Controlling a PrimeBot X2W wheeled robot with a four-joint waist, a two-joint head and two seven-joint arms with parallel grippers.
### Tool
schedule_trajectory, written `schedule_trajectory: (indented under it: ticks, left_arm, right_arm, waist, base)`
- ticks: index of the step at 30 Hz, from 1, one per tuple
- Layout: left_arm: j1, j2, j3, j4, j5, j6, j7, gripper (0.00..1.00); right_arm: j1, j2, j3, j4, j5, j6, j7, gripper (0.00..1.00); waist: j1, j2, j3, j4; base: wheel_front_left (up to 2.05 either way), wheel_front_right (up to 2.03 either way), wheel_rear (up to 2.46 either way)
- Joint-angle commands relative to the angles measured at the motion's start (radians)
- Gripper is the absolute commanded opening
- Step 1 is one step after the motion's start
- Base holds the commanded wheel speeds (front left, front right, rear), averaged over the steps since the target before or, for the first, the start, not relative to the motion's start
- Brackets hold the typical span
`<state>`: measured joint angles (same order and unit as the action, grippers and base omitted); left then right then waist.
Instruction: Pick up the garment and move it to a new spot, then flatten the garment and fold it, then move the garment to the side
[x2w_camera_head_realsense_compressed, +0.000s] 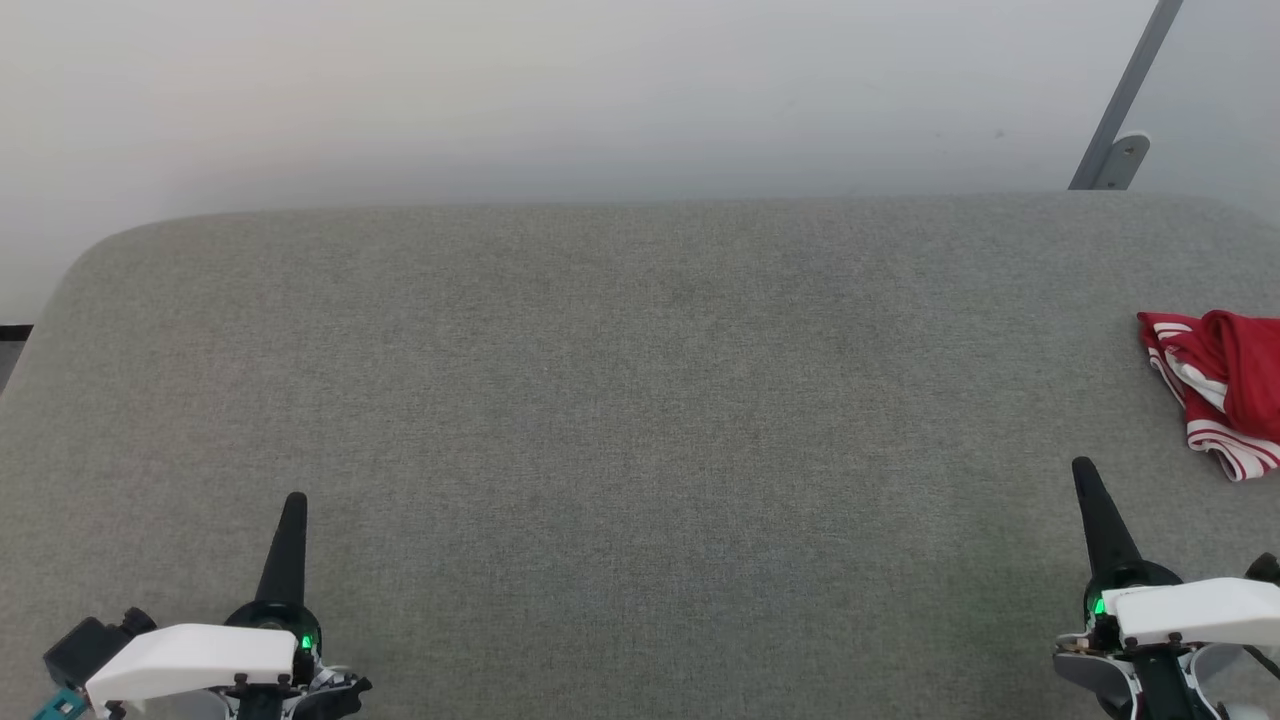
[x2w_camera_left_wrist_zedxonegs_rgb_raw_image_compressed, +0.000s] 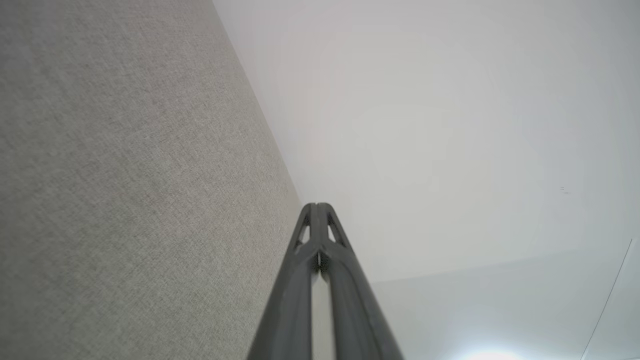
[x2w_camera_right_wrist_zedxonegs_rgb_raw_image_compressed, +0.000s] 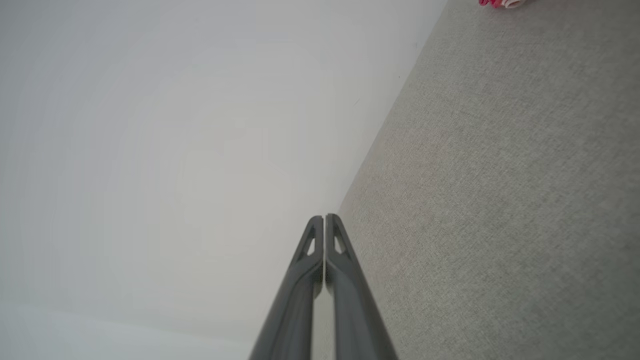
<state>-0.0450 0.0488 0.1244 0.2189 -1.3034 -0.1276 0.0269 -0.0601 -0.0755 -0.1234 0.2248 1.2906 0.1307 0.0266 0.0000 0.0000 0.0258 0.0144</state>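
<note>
The garment lies crumpled on the desk, loose and in no container. It sits beyond the right hand and to its right, apart from it. Expect light, limp, non-fragile cloth that sags and drags when lifted. Take hold at a raised fold or the striped hem. The right hand and the left hand are both clenched and empty.

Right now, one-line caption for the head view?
Shut, empty left gripper and right gripper low in frame; bunched red garment on grey padded surface, far right.
</note>
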Motion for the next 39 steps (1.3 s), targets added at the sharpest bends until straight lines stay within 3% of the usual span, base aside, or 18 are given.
schedule_trajectory:
  ticks: [1,39]
  left_arm:
    - [-0.021,0.004,-0.001,-0.003,-0.020,-0.004,0.007,0.00]
    - [-0.065,0.003,-0.009,0.024,-0.278,-0.005,0.082,0.00]
  right_arm:
    - [-0.016,0.000,0.002,-0.004,0.022,0.000,0.007,0.00]
    - [-0.050,0.025,0.009,0.019,0.291,0.000,0.082,0.00]
  waist:
    - [0.0000,0.0000,-0.001,0.000]
    - [0.0000,0.0000,-0.019,-0.012]
  base:
    - [0.00,0.00,0.00]
    - [0.00,0.00,0.00]
